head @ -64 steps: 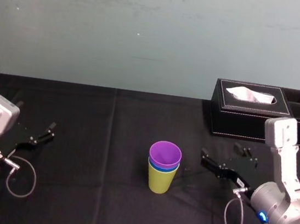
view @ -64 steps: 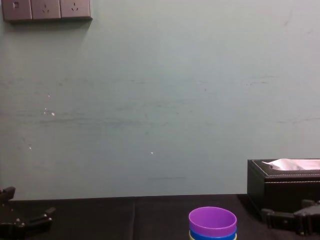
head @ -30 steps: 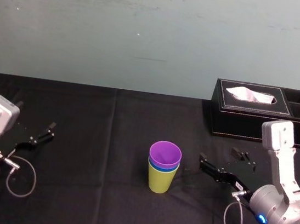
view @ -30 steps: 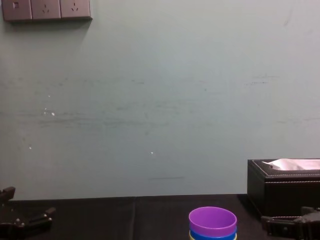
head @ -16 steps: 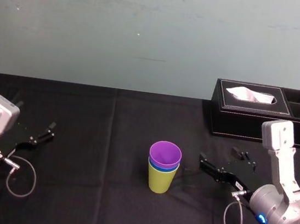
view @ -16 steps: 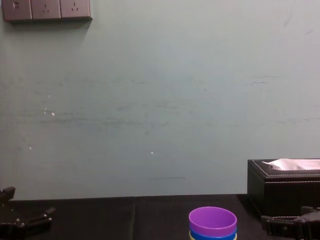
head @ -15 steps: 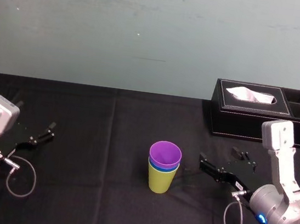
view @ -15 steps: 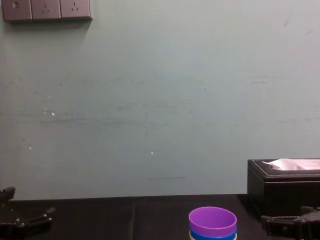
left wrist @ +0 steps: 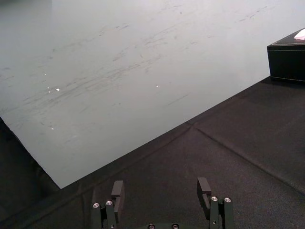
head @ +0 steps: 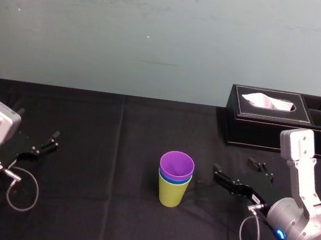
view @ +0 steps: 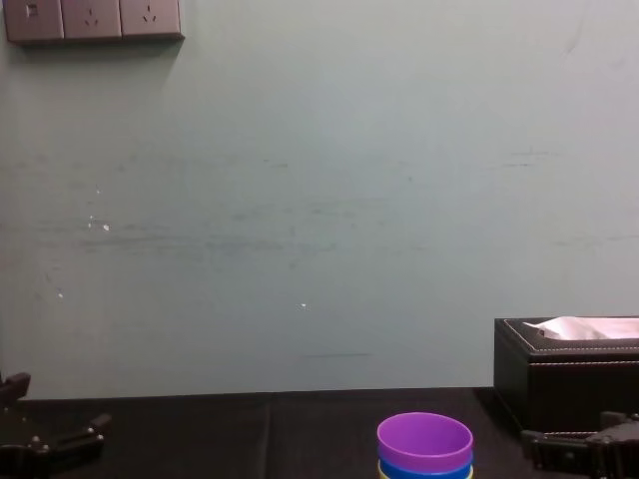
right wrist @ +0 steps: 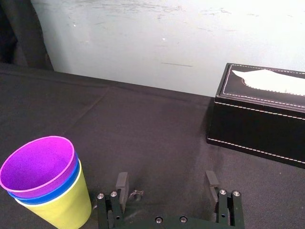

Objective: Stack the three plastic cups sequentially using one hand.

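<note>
Since barely anything moved over the last couple of seconds, this looks pretty much done to me. Same black-clothed table (head: 118, 126), and the black tissue box (head: 266, 125) sits untouched at the far right. The right gripper (right wrist: 166, 183) still hovers just right of the stack, jaws spread wide, nothing in them. Over at the left edge the left gripper (left wrist: 161, 188) is parked, jaws spread too. Mid-table, everything's nested: yellow-green cup (head: 172, 195) at the bottom, blue cup (head: 174, 181) inside it, purple cup (head: 177, 165) on top. I'd say stacking's finished and the arm's just standing still.
</note>
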